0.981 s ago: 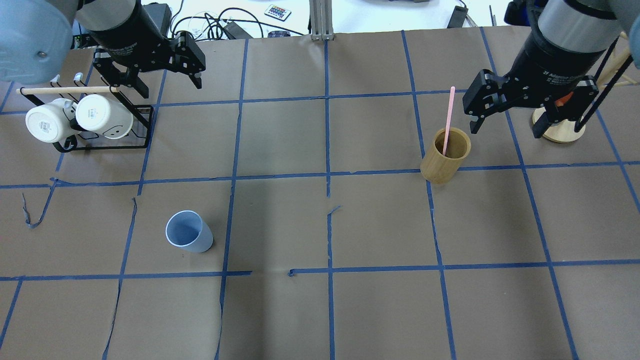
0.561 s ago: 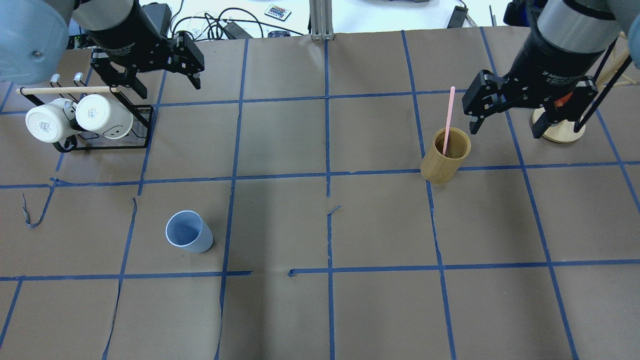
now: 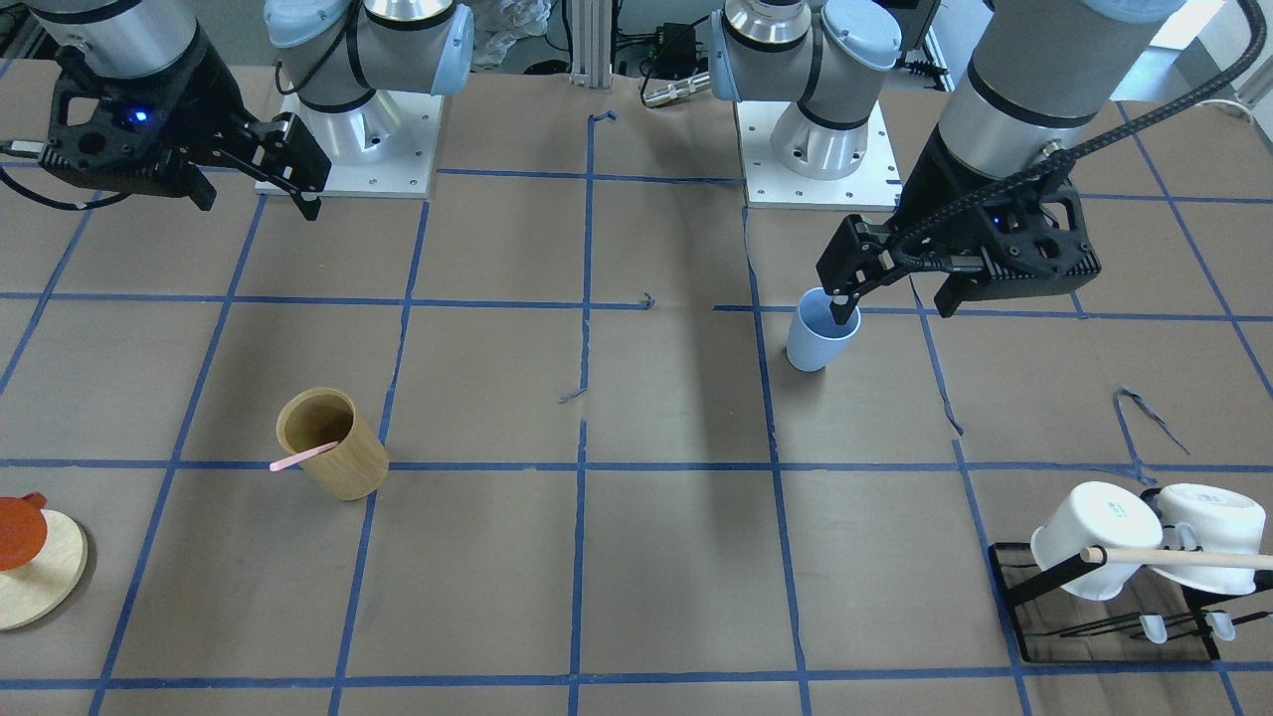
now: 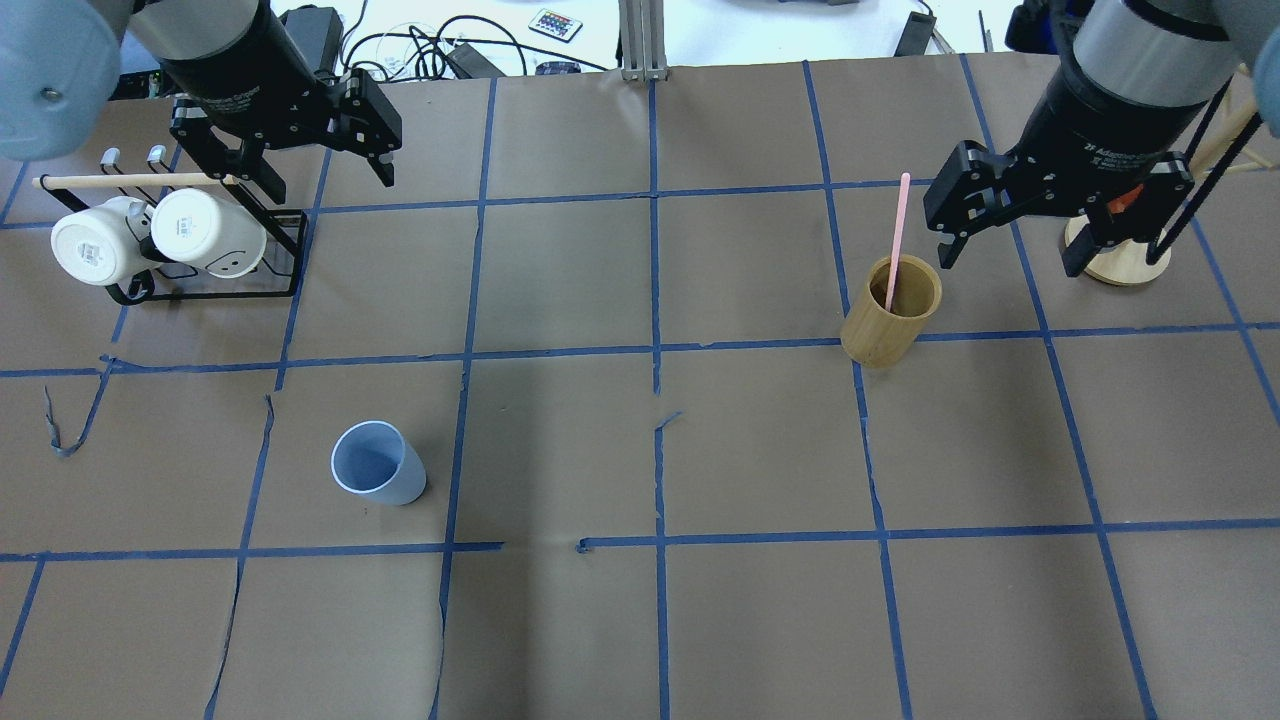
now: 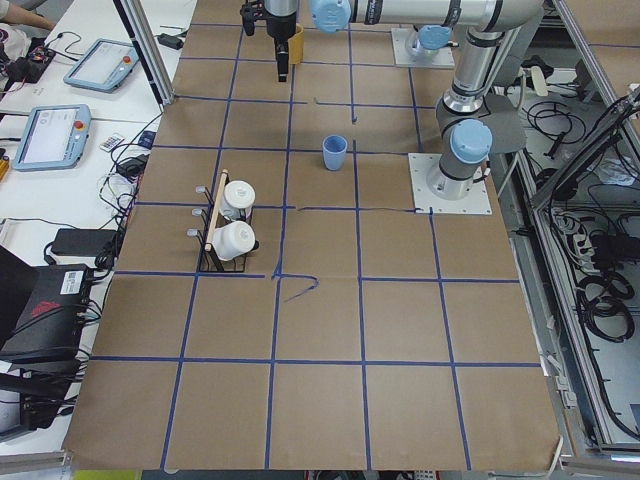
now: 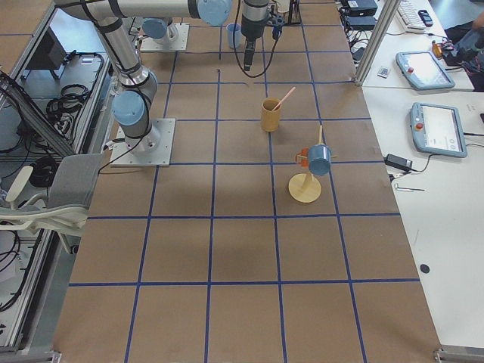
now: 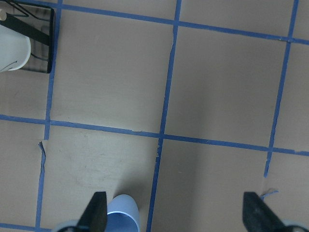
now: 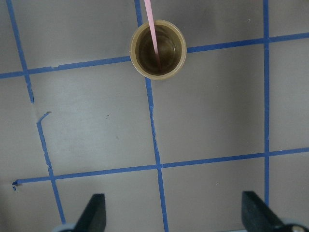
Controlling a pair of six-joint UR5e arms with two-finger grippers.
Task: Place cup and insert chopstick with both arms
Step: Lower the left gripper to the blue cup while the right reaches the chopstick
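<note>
We log both pincers spread wide and empty: left gripper point(image 4: 328, 178) upper left of the overhead view, right gripper point(image 4: 1010, 260) upper right. The cup point(image 4: 377, 464) stands upright at lower left, apparently free for grasping. The chopstick point(image 4: 897, 240) leans in the bamboo cup point(image 4: 890, 312) at upper right, its top exposed, likely for pinching.

I'm watching through six cameras. One is looking forward and down on the table point(image 4: 700, 620) from behind the rig; another is facing back, steeply down, robot bases point(image 3: 358, 139) at its top edge. Both are catching the cup point(image 4: 378, 470) and the bamboo holder point(image 4: 885, 335). Two are sitting high at the table's ends (far end cut off in each). The wrist cameras are pointing straight down, closer: left clipping the cup, right framing the bamboo holder.
</note>
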